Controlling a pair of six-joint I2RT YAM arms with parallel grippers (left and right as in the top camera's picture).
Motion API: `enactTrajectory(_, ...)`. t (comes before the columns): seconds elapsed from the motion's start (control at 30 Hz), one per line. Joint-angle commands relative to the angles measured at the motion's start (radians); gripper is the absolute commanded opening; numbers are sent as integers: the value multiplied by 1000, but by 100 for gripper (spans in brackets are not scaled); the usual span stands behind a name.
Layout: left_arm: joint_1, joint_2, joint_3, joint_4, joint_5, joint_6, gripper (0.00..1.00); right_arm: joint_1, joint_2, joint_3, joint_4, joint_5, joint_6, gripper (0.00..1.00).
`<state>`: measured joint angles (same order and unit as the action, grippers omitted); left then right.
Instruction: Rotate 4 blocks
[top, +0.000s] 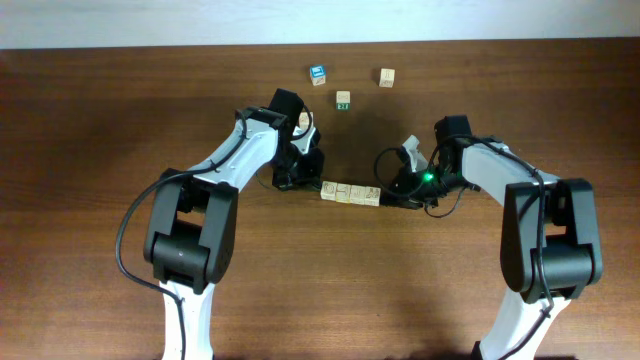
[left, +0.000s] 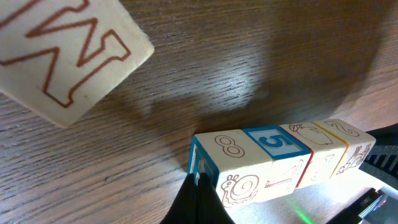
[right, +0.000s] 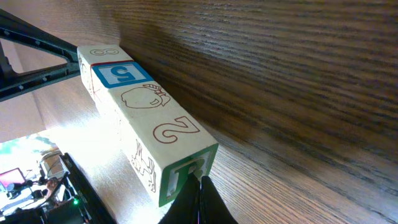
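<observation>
The four blocks (top: 350, 193) lie end to end, touching, in one line just below the middle of the overhead frame. The line's long axis runs left to right there, dipping slightly to the right. In my left wrist view the top faces read 8, blue 5, a drawing, then 2.

My left gripper (left: 198, 200) is clenched on nothing. Its tip is at the bottom of that view, against the lower edge of the 8 block's end face. My right gripper (right: 200, 200) is also clenched and empty, with its tip at the bottom centre of its view, at the far end face, the one with the green letter.

So I have one tip at each end, both on the line's axis and neither nearer than the other. I judge that pressing inward would only squeeze the line; to turn it, each tip must push across the axis, in opposite directions. A loose W block (left: 62, 50) sits at the upper left, apart from the line.
</observation>
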<state>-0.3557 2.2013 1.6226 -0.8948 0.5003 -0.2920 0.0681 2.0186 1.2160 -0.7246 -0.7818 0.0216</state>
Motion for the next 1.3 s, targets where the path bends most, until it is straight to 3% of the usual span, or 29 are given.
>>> enactTrajectory(0.0,-37,5,-6,5,87,-6,0,51,-43,34,10,-103,-13,4)
enactTrajectory(0.3,-37,5,-6,5,87,-6,0,70,-86,37,6,-85,18,4)
enactTrajectory(0.53,-37,5,-6,5,76,-6,0,176,-86,120,-24,18,66,4)
enactTrajectory(1.27,-37,5,-4,-68,-161,-11,0,332,-86,216,-42,135,142,4)
